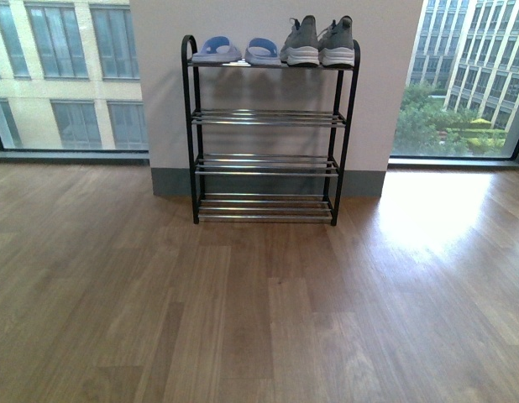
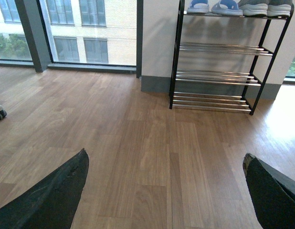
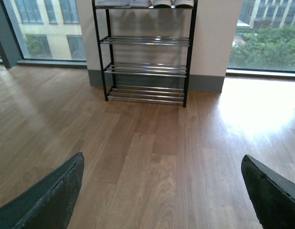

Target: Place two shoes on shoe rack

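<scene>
On the top shelf of the shoe rack [image 1: 264,117], from left to right, sit the blue slippers [image 1: 238,51] and then the grey sneakers [image 1: 320,42], side by side with their heels facing the robot. The three lower shelves show only bare bars. As both pairs already rest on the rack, the placing looks finished.

The left gripper [image 2: 164,191] is spread wide and holds nothing; from it the rack lies well off at about one o'clock. The right gripper [image 3: 162,191] is likewise spread and bare, with the rack at about twelve o'clock. Neither arm looks clearly nearer.
</scene>
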Controlling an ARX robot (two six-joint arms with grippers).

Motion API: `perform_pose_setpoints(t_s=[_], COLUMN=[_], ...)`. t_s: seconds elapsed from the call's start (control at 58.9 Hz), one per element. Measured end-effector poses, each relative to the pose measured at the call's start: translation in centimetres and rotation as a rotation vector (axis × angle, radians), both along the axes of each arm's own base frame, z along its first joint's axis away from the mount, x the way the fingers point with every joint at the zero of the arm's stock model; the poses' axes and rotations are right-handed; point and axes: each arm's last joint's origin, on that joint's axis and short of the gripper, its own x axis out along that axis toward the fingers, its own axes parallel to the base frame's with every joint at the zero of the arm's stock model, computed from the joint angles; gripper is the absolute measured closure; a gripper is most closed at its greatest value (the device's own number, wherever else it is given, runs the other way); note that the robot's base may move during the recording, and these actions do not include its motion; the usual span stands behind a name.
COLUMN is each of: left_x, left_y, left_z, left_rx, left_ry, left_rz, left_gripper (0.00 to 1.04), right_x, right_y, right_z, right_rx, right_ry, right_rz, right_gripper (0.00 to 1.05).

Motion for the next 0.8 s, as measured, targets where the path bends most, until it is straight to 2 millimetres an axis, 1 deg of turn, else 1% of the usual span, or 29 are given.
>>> perform_pose_setpoints(t_s=[0.798], left_x=[0.00], left_y=[0.01], left_z=[0.01], left_rx=[0.000], left_ry=[0.000], left_rz=[0.002], left_gripper=[0.09], right_x=[0.00], right_y=[0.00], right_z=[0.00], right_rx=[0.000], right_ry=[0.000], right_rz=[0.000], right_gripper=[0.09])
